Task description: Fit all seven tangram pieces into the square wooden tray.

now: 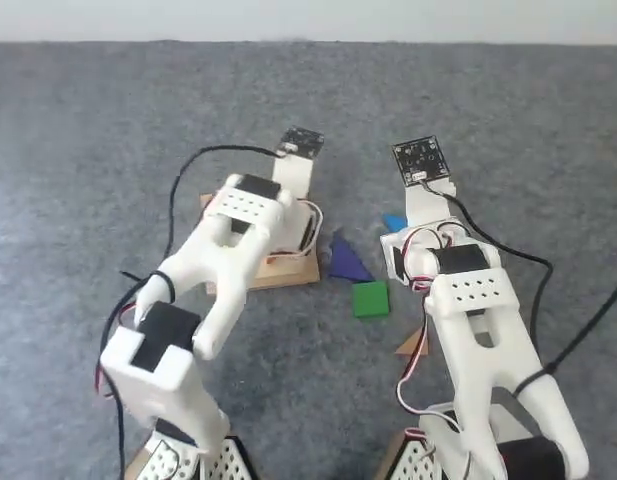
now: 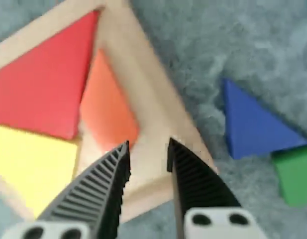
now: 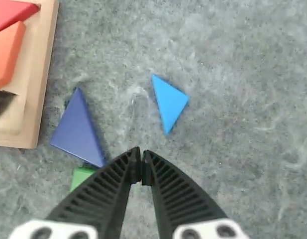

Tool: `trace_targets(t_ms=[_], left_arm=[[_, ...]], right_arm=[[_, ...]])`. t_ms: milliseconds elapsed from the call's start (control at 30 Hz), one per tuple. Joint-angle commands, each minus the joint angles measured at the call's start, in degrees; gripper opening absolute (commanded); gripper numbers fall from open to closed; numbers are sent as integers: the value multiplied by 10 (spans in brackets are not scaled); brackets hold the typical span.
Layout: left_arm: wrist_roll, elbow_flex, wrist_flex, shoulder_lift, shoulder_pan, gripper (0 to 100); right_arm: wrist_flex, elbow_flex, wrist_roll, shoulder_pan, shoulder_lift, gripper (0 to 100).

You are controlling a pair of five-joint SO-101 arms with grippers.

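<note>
Tray (image 2: 158, 124): pale bare wood, square, raised rim, sitting on grey short-pile carpet (image 3: 233, 74).

In the tray: red triangle (image 2: 44, 84), orange piece (image 2: 108, 104) against it, yellow piece (image 2: 29, 159) beside both. All painted, flat and sharp-edged. The rest of the tray floor near the rim is bare wood.

Off the tray: dark blue triangle (image 3: 76, 129) just beside the rim. Green square (image 2: 295, 174) touches it on the side away from the tray. Light blue triangle (image 3: 169, 102) is farther from the tray, apart from both. A tan sliver (image 1: 413, 343) lies farther off again, half hidden by the right arm. It is probably a piece.

Left gripper (image 2: 148, 144): over the tray's bare corner, ribbed fingers parted, nothing between them.

Right gripper (image 3: 141, 162): off the tray, above the carpet near the dark blue triangle, tips pressed together on nothing.

Handling, as a judgement: the pieces look light, rigid and smooth-painted, so expect them to skate inside the tray but drag on the pile. Triangles have no parallel sides, so pinch yours from long side to opposite corner, low down and squarely. Take the square across two opposite sides.
</note>
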Motion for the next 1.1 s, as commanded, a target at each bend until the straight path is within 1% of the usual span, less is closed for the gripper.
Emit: trace_targets(t_ms=[0,67,133,233,267,333,400,500,633,800,1033,1067], left_arm=[[-8,-15,36,-93,-47,57],[-5,22,23,-131,-60,65],[0,74,-11,-149,-69,77],[57,124,-69,-148,-69,95],[74,128,-77,-141,-69,95],[97,114,-76,-113,-72,93],[100,85,-59,-76,-72,84],[93,34,-37,-24,-69,48],[82,-2,-17,6,-55,36],[80,-15,-32,5,-22,33],[69,-48,-85,28,-19,37],[69,-59,-84,35,-18,37]], right_arm=[[-11,-3,7,3,-25,9],[-11,-3,7,3,-25,9],[-11,-3,7,3,-25,9],[-11,-3,7,3,-25,9],[-11,-4,7,3,-25,9],[-11,-4,7,3,-25,9],[-9,-4,7,4,-25,9],[-8,-4,7,4,-25,9],[-8,-4,7,3,-25,9],[-10,-4,7,3,-25,9],[-10,-4,7,3,-26,9],[-10,-4,7,3,-26,9]])
